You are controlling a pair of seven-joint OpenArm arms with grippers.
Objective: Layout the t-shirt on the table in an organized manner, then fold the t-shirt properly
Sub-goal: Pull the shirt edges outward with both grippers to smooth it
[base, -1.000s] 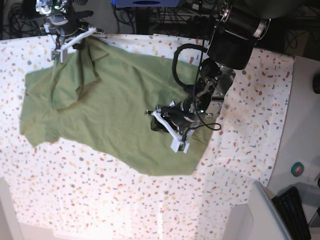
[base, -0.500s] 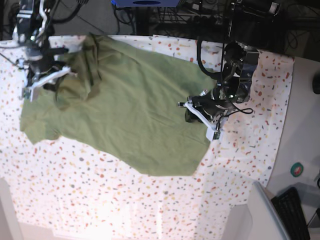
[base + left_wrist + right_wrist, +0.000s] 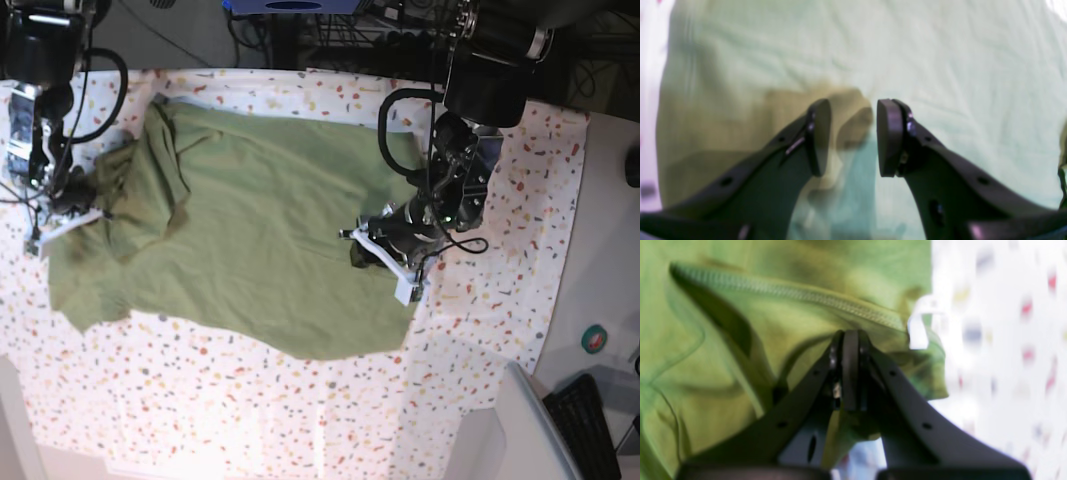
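**Spreading the shirt flat, collar end pinched**

Base view: I'd draw the right gripper (image 3: pixel 62 215) outward, low and slow, to flatten the bunched collar end of the t-shirt (image 3: pixel 250 240) across the table (image 3: pixel 300 420).

Right wrist: its jaws are clamped together on a fold just below the ribbed collar.

Left wrist: the left gripper (image 3: pixel 853 136) stands apart, empty, with cloth directly beneath.

A speckled white table (image 3: pixel 300 400) is bearing an olive-green t-shirt (image 3: pixel 250 230), lying spread and wrinkled across it.
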